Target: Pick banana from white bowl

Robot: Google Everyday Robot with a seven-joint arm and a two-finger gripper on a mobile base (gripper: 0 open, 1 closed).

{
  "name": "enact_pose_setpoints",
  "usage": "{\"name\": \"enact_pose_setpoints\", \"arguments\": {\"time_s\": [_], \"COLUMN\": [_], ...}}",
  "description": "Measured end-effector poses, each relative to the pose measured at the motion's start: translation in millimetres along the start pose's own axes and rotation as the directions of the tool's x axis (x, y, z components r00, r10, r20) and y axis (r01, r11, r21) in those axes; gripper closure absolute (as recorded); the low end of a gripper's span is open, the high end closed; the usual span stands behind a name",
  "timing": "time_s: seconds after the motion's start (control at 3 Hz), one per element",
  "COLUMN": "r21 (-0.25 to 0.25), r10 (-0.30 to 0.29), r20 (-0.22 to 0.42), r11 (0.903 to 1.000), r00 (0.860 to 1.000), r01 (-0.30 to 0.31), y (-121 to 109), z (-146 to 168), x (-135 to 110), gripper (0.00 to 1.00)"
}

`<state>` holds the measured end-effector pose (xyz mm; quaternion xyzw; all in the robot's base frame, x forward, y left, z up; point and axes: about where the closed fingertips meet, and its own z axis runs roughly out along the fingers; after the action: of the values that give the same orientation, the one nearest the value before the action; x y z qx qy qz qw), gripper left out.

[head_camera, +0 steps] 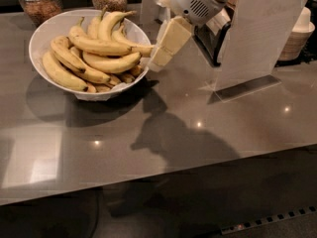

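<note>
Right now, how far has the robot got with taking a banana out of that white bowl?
The approach looks done: the gripper hangs at the right rim of the white bowl, beside the bananas. In hand: the grasp itself, though I cannot tell whether it grips one yet. Left: lifting one out; all of them lie in the bowl.

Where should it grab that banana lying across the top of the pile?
Likely near its right end, coming from the right and slightly above. The banana lies across the pile with nothing on it, and that end pokes over the right rim of the bowl, free of the others. The pincer hovers just beside that rim.
</note>
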<state>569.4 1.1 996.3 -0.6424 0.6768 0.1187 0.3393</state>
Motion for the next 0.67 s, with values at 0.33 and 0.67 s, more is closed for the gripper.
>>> {"name": "enact_pose_setpoints", "arguments": {"time_s": [0.33,0.67], "r21": [0.007,0.05], "r10": [-0.003,-0.008], "r20": [0.004,0.027], "r11": [1.0,0.9987], "r00": [1.0,1.0], "r01": [0.003,0.007], "y": [0,-15], "z": [2,21], "x": [-2,-17], "gripper": [0.0,0.0]}}
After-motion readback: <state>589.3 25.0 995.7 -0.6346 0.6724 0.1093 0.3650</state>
